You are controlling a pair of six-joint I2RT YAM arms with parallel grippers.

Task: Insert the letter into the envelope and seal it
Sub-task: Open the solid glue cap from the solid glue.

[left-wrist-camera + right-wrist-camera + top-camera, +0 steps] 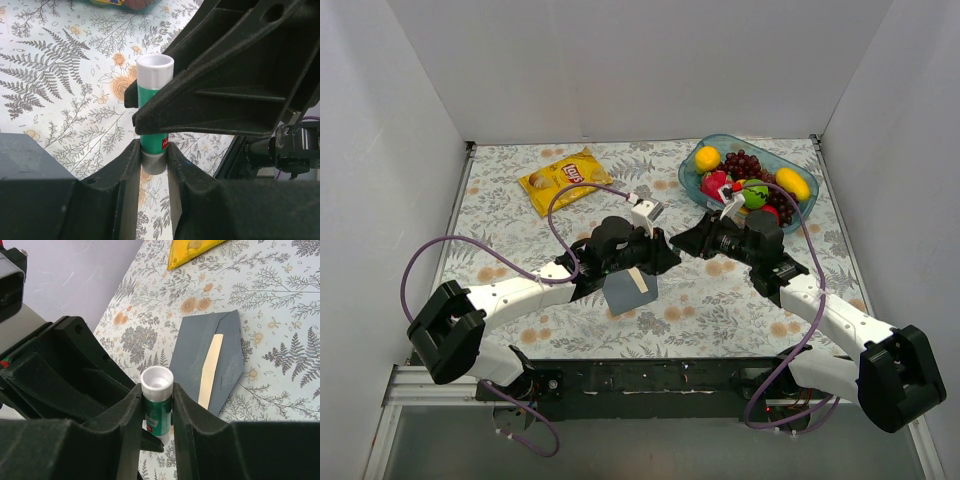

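Glue stick, green with a white top, sits gripped from both ends: we see the left gripper clamped on its base and the right gripper pinching its top. Beside them the envelope lies flat, flap open, with the letter partly inside.

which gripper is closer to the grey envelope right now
Left. The left gripper sits right at the far edge of the envelope. The right gripper meets it on the glue stick from the right side, farther from the envelope.
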